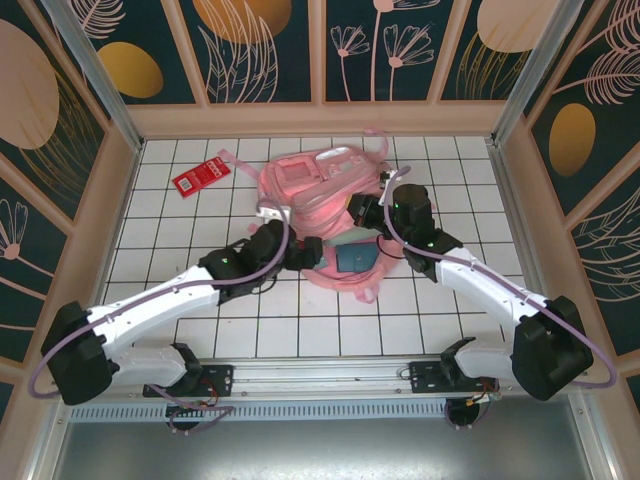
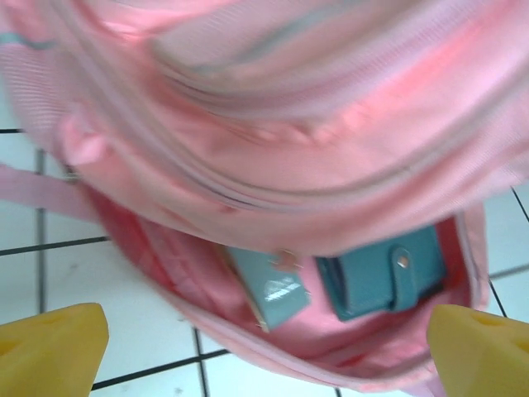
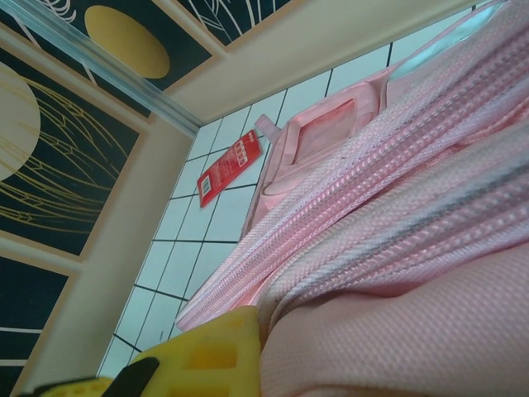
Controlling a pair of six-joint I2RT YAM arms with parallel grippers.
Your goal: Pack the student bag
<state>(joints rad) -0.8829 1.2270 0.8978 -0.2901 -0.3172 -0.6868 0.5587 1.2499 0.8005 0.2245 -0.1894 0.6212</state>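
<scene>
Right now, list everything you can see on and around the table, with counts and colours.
student bag: one, pink, mid-table, opening towards the arms
wallet: one, teal, inside the open bag
flat card: one, grey-teal, inside the bag beside the wallet
packet: one, red, on the table far left of the bag, apart
table: one, white tiled
wall panels: several, dark with gold shapes, around the table
left gripper: one, yellow fingertips, open at the bag's mouth
right gripper: one, yellow finger against the bag's fabric, jaws unclear
</scene>
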